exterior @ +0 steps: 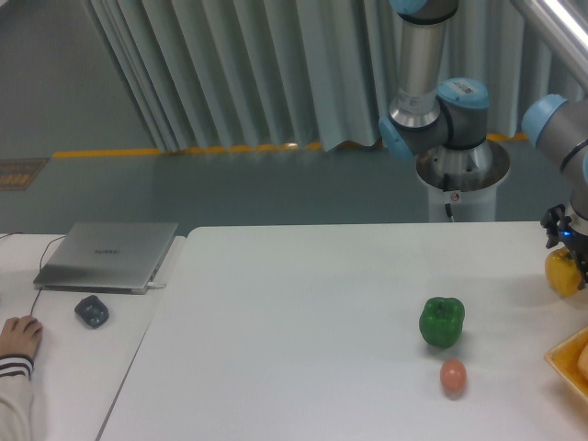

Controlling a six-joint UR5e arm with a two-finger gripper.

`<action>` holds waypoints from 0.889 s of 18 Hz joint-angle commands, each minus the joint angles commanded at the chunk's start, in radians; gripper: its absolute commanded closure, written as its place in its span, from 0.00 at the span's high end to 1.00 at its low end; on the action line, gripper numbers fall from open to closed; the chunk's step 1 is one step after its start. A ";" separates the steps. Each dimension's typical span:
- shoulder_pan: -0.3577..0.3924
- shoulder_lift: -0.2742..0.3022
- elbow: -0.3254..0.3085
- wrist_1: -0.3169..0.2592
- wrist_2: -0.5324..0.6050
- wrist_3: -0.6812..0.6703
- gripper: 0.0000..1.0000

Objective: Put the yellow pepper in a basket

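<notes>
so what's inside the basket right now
Only the basket corner shows at the right edge, with a pale yellowish patch inside. The rest is out of frame. The yellow pepper isn't in it.

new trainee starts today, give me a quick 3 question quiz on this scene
1. True or false: the yellow pepper lies on the table beside the green pepper.
2. Which lies nearest the camera: A green pepper, B orange-pink egg, C laptop?
3. Fill in: the basket shows at the frame's ____ edge.

Key: 1 false, it is at the gripper, off the table surface. 2 B. 3 right.
</notes>
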 joint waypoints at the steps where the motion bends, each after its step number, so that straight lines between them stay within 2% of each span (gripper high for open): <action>1: 0.002 -0.002 0.000 0.000 0.000 0.002 1.00; 13: 0.012 -0.015 0.003 0.006 -0.002 0.006 1.00; 15: 0.012 -0.015 0.006 0.006 -0.002 0.000 0.83; 16: 0.012 -0.015 0.008 0.006 -0.002 0.000 0.69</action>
